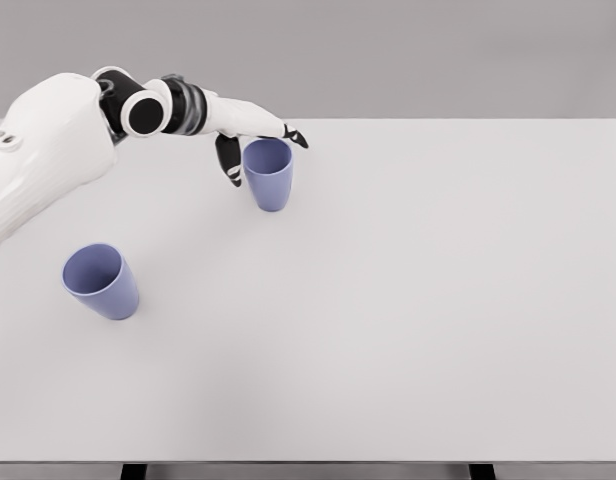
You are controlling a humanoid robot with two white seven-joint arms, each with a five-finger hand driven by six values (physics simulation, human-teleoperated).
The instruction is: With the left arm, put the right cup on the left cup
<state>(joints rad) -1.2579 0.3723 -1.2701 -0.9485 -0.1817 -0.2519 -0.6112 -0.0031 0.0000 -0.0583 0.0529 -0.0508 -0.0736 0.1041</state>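
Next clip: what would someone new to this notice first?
The white left arm reaching in from the upper left, its left hand around the rim of a blue cup at the table's far side. A second blue cup stands alone, nearer and to the left.

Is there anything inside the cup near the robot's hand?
The cup by the left hand looks empty: only its blue inner wall shows. Its bottom is hidden by the rim. The other cup looks empty too.
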